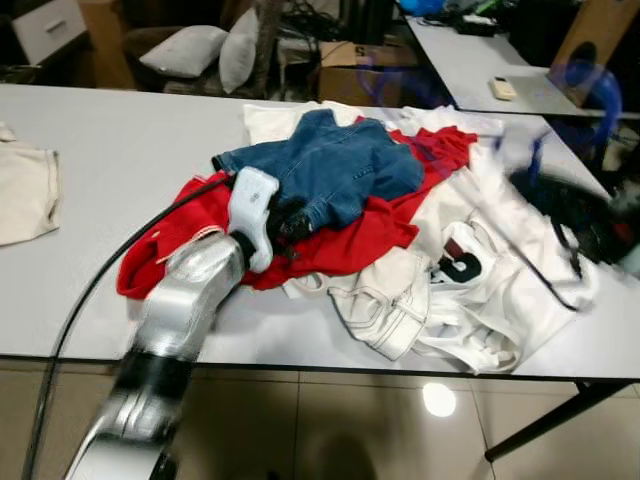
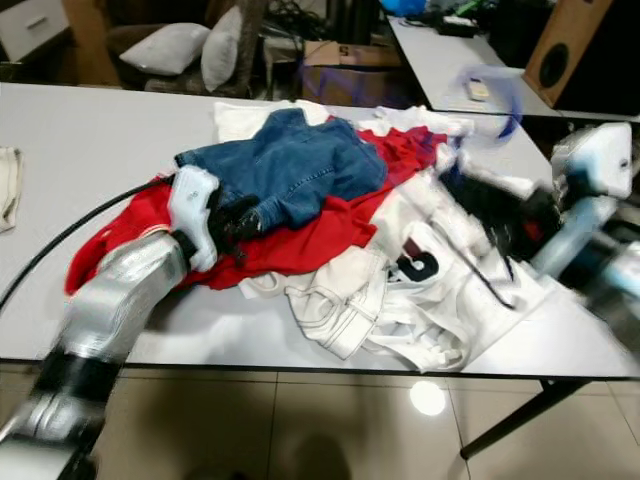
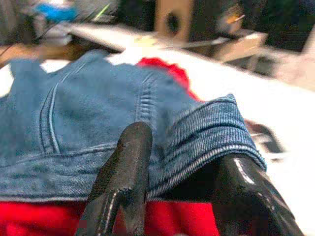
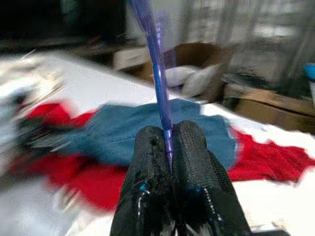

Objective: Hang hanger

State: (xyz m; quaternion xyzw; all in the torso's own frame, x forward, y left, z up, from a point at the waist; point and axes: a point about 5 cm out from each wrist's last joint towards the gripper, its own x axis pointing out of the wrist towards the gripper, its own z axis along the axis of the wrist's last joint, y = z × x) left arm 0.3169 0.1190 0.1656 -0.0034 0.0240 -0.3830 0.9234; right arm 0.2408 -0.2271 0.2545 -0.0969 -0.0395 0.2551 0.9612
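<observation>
While your right end effector [image 4: 170, 142] is clamping the blue hanger [image 4: 158, 73] upright above the table [image 1: 100, 150], your left end effector [image 3: 182, 167], fingers apart, is straddling the hem of the denim garment [image 1: 330, 165]. You are judged to be preparing the garment; next, pinch it.
</observation>
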